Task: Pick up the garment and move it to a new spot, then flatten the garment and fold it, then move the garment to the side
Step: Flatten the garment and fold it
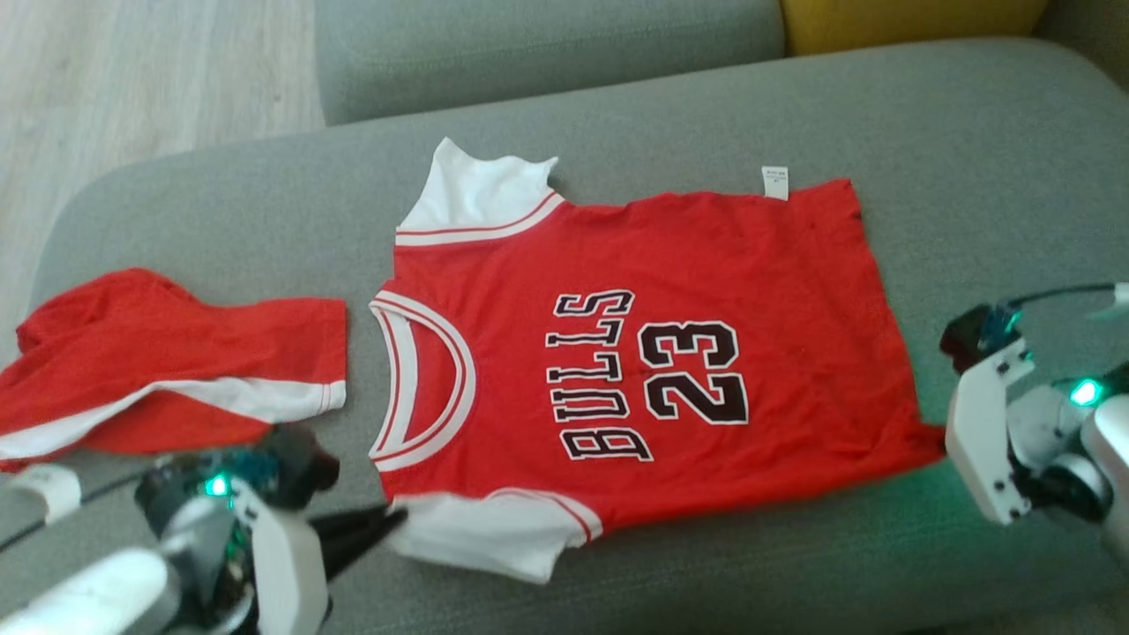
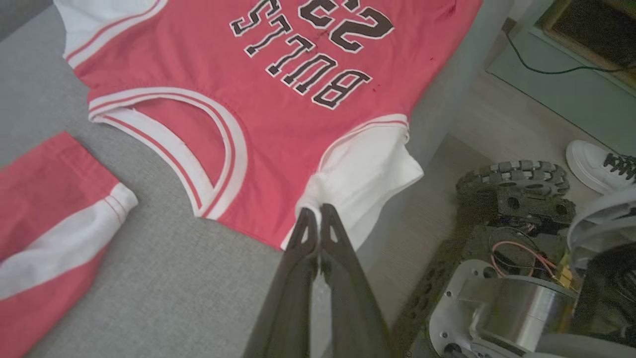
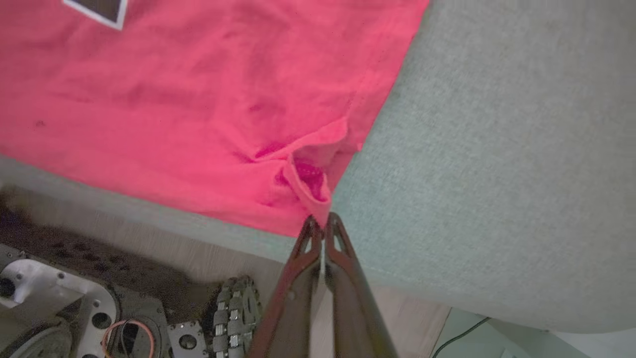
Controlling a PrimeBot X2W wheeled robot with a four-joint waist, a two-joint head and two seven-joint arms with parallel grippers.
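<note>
Both are closed: my left end effector (image 2: 318, 211) pinches the near sleeve (image 2: 367, 166) of the jersey (image 1: 750, 265), my right end effector (image 3: 323, 220) its near hem corner (image 3: 309, 179); I should lift evenly.

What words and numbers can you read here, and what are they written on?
"BULLS": black letters with white edges, on the front of the red jersey.
"23": same style, next to the word on the same jersey.
White tag at the jersey's edge: there is print on it, but it is too small to read.
Other red garment: no writing visible.
</note>
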